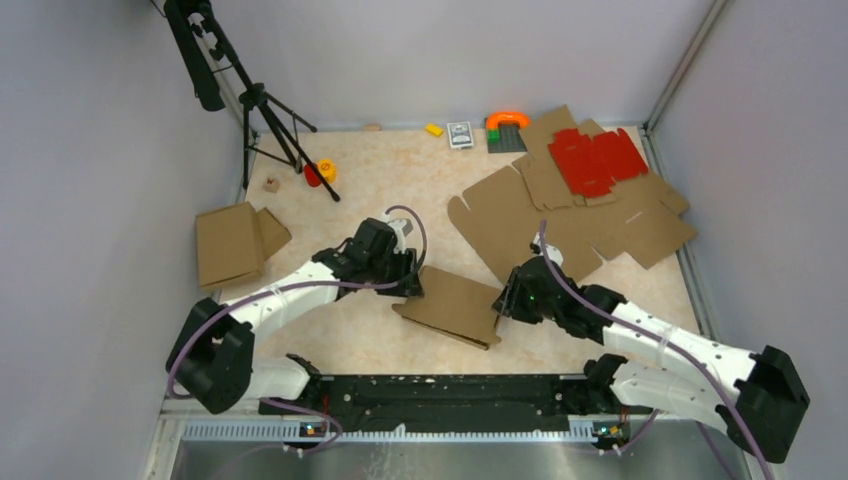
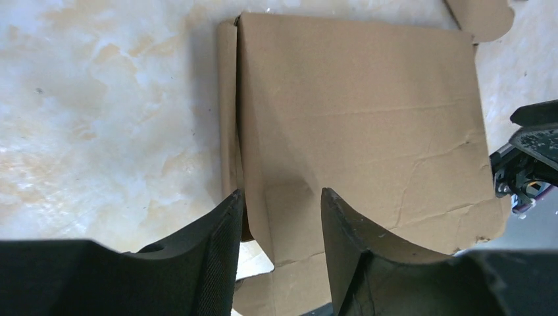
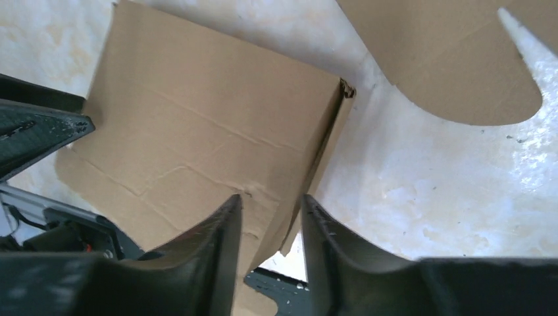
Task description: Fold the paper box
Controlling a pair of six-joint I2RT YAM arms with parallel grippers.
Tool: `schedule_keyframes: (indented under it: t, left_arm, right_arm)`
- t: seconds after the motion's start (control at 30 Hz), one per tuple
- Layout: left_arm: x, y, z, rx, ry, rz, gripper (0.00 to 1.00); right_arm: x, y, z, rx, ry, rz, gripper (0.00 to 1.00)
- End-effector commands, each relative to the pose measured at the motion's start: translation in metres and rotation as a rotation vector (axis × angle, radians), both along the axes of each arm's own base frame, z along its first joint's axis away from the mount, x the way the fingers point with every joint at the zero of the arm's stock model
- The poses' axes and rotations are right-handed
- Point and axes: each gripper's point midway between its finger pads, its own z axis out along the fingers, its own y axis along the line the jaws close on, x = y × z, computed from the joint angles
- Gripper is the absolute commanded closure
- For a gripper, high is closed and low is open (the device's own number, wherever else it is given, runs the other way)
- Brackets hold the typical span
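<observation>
The paper box [image 1: 452, 305], partly folded, lies lower centre of the top view; left gripper [image 2: 281, 194] and right gripper [image 3: 271, 197] each straddle an opposite edge, jaws half-spread, not clamped; light, stiff, springy cardboard, probably best pinched near creases.

Paper box [image 1: 452, 305] on table [image 1: 390, 180] between left end effector [image 1: 412, 288] and right end effector [image 1: 503, 303]

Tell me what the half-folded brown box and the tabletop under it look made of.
The paper box: thin brown cardboard, matte, judging by its sharp creases, wrinkles and raw cut edges. The tabletop: smooth, slightly glossy, cream with beige marbling and soft glare; perhaps printed laminate or stone, the look leaves that open.
</observation>
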Motion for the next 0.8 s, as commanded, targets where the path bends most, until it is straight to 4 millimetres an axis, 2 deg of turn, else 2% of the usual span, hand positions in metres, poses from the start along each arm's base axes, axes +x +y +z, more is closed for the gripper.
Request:
schedule_keyframes:
  t: [0.0, 0.07, 0.17, 0.3, 0.4, 0.53, 0.67, 0.77]
  left_arm:
    - [0.015, 0.005, 0.029, 0.012, -0.104, 0.022, 0.51]
    - [0.017, 0.008, 0.03, 0.018, -0.113, 0.031, 0.49]
    - [0.019, 0.014, 0.023, 0.047, -0.117, 0.046, 0.49]
    - [0.014, 0.022, 0.0, 0.115, -0.061, 0.041, 0.47]
    - [0.012, 0.022, -0.015, 0.114, -0.032, 0.039, 0.48]
    - [0.007, 0.019, -0.03, 0.076, 0.013, 0.034, 0.52]
    - [0.0, 0.01, -0.037, 0.019, 0.055, 0.012, 0.6]
    - [-0.004, 0.003, -0.04, -0.021, 0.077, -0.009, 0.64]
  right_arm:
    - [0.013, -0.01, 0.028, -0.027, -0.122, 0.002, 0.57]
    - [0.012, -0.014, 0.022, -0.037, -0.119, -0.003, 0.52]
    - [0.006, -0.011, 0.006, -0.027, -0.084, 0.006, 0.52]
    - [-0.003, -0.001, -0.015, 0.007, -0.016, 0.032, 0.5]
    - [-0.009, -0.001, -0.031, 0.007, 0.024, 0.029, 0.5]
    - [-0.012, -0.001, -0.042, 0.014, 0.05, 0.022, 0.54]
    - [-0.012, 0.003, -0.043, 0.035, 0.048, 0.025, 0.61]
    - [-0.012, 0.006, -0.041, 0.054, 0.043, 0.035, 0.71]
